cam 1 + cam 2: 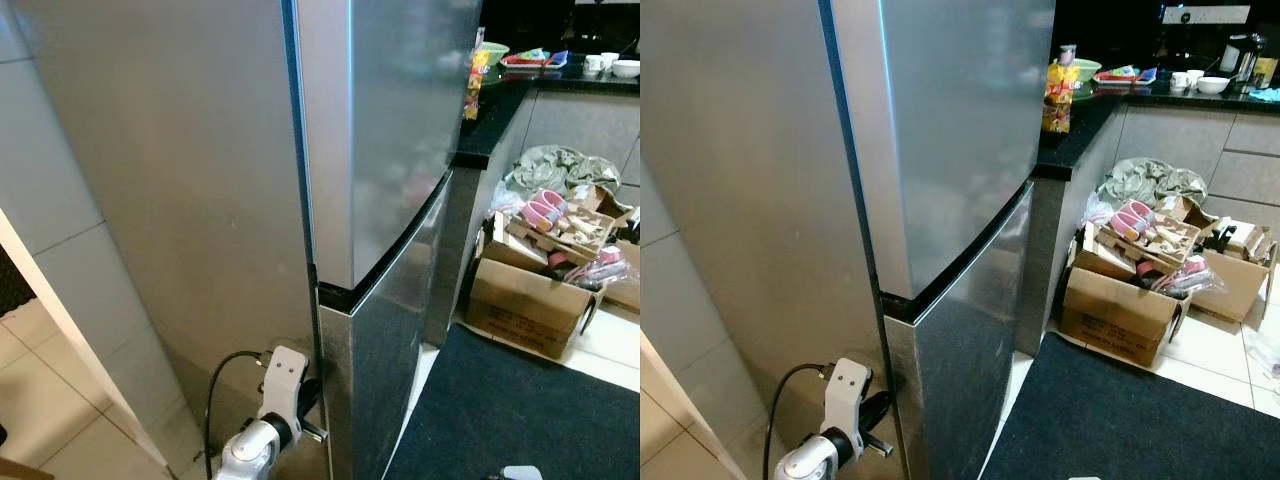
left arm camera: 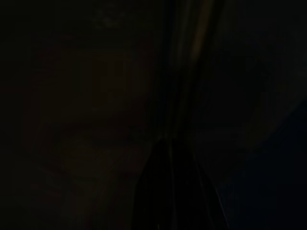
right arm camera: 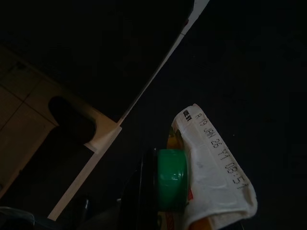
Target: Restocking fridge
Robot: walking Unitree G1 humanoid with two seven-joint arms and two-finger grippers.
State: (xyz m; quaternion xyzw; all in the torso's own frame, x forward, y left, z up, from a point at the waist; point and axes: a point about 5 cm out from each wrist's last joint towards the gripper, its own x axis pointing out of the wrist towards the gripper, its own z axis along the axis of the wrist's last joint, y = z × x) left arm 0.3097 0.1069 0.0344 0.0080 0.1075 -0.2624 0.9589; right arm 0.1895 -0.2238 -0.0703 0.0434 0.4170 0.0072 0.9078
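The left hand has its fingertips hidden at the fridge door seam. The carton is cut off by the frame edge; its printed date is readable.

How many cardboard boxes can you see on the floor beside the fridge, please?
2: a cardboard box full of clutter at the mat's edge, and a second box just behind it to the right. Others may be hidden behind them.

A cardboard box crammed with pink cups and oddments stands on the tiled floor, at the far edge of a dark mat. Behind the box lies a crumpled grey-green cloth. Above the box, a black counter carries a yellow packet, a green bowl and white cups.
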